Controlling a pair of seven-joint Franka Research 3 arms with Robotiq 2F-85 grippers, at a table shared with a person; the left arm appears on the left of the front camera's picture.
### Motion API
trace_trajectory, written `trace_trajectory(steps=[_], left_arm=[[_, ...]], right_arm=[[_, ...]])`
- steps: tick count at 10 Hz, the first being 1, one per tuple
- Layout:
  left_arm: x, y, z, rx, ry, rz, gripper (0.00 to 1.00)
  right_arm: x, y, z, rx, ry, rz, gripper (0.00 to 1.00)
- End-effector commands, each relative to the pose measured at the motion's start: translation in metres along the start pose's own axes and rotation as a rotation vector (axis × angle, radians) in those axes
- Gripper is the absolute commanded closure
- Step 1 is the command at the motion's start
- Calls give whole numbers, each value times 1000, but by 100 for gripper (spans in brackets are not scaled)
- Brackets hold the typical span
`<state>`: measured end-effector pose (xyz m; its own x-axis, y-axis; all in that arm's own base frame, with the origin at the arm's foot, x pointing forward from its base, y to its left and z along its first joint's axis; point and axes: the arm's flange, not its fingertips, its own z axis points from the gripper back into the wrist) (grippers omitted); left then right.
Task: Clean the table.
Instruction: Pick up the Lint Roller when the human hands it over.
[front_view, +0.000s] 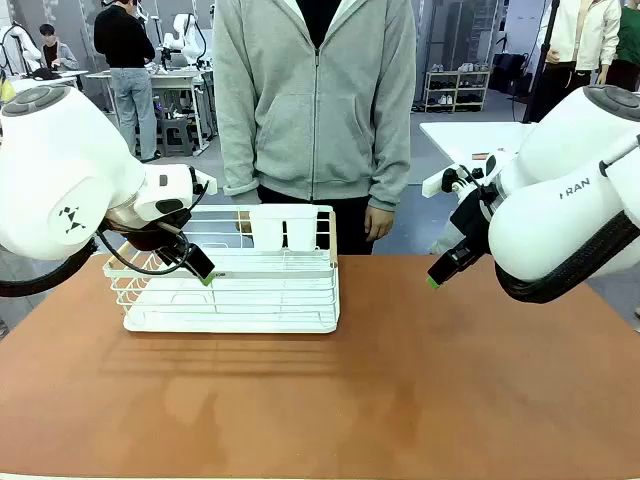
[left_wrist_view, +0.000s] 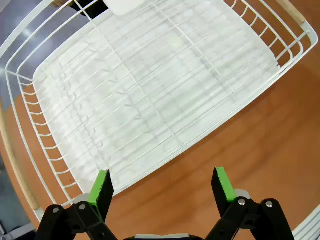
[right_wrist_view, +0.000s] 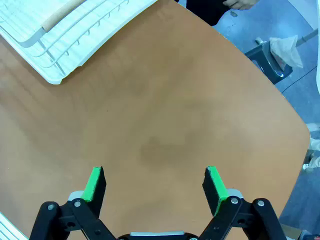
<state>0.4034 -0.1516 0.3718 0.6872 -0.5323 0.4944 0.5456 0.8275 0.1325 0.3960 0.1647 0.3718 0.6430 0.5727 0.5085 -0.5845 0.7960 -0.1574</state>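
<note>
The reddish-brown table (front_view: 400, 380) spreads across the front view, with a white wire rack (front_view: 235, 285) on its far left part. My left gripper (front_view: 203, 268) hangs over the rack's left end, and the left wrist view shows it open (left_wrist_view: 162, 185) above the rack's near rim (left_wrist_view: 150, 100), nothing between its green pads. My right gripper (front_view: 440, 272) hovers over the right side of the table. Seen from the right wrist, it stands open (right_wrist_view: 155, 182) above bare tabletop (right_wrist_view: 165, 125), holding nothing.
A person in a grey hooded jacket (front_view: 315, 100) stands at the far edge behind the rack, hands hanging by the sides. The rack's corner (right_wrist_view: 65, 35) shows at the top left of the right wrist view, and the table's rounded corner (right_wrist_view: 300, 135) lies at its right.
</note>
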Motion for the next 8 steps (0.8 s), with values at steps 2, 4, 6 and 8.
trace_trajectory(steps=[2, 4, 6, 8], left_arm=[[0, 0, 0, 0, 0, 0, 0], [0, 0, 0, 0, 0, 0, 0], [0, 0, 0, 0, 0, 0, 0], [0, 0, 0, 0, 0, 0, 0]], right_arm=[[0, 0, 0, 0, 0, 0, 0], [0, 0, 0, 0, 0, 0, 0], [0, 0, 0, 0, 0, 0, 0], [0, 0, 0, 0, 0, 0, 0]])
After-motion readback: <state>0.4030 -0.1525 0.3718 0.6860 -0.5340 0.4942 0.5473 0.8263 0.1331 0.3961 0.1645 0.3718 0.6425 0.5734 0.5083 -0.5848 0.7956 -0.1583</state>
